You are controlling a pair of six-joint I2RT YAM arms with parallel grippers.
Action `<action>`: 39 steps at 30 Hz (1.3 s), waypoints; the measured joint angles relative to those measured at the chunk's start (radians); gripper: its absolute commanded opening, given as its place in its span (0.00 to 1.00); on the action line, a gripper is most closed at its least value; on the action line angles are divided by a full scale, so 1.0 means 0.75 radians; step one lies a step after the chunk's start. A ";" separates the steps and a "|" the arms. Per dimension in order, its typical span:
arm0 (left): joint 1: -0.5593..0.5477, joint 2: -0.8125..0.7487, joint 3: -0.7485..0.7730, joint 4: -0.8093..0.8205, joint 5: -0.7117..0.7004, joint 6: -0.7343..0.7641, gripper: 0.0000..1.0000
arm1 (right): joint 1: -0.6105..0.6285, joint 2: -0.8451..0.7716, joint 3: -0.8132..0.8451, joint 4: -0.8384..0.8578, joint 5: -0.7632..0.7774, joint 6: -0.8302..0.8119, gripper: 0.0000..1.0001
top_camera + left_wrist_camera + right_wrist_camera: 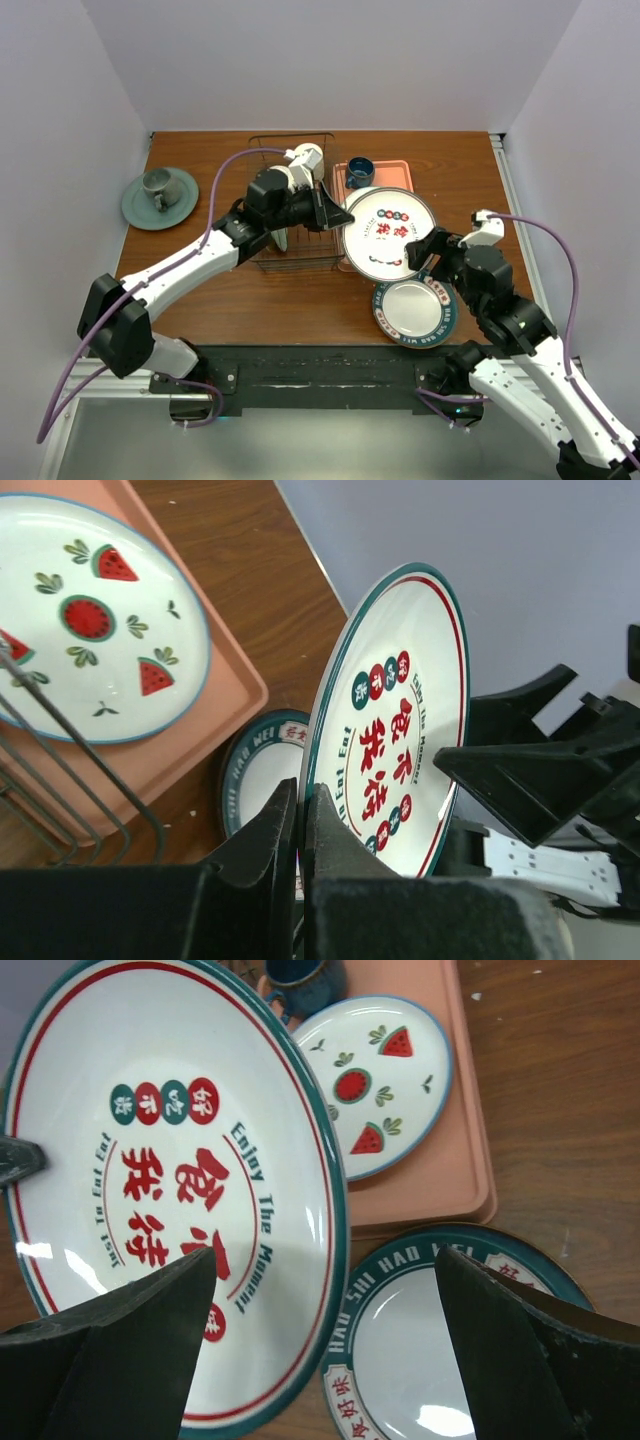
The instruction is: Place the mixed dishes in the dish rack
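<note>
My left gripper [302, 795] is pinched tight on the rim of the big teal-rimmed plate [170, 1160]. The plate is white in the middle, with red writing. It is up off the table [300, 300] and tipped, with its face toward my right arm. It hangs just to the right of the dish rack [290, 250], not in it.

My right gripper [325, 1255] has its fingers wide apart and holds nothing. It sits close to the other side of the big plate. I cannot tell if a finger touches the plate.

Under my right gripper, a second teal-rimmed plate [420, 1350] lies flat on the table. Behind it is the pink tray [440, 1180], with a small plate with red fruit [385, 1070] and a dark blue cup [300, 980] on it. Far off on the left of the table, a grey-green cup on a saucer [160, 195] sits by itself.
</note>
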State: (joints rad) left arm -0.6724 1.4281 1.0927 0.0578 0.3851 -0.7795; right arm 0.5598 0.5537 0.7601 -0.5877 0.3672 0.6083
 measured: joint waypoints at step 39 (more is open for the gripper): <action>0.017 -0.005 -0.169 0.545 0.420 -0.202 0.38 | -0.008 -0.113 0.076 0.214 -0.268 0.108 0.00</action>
State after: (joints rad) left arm -0.6598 1.4246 0.9661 0.4667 0.7002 -0.9314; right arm 0.5541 0.4690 0.8169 -0.4271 0.1661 0.6891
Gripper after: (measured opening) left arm 0.434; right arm 0.056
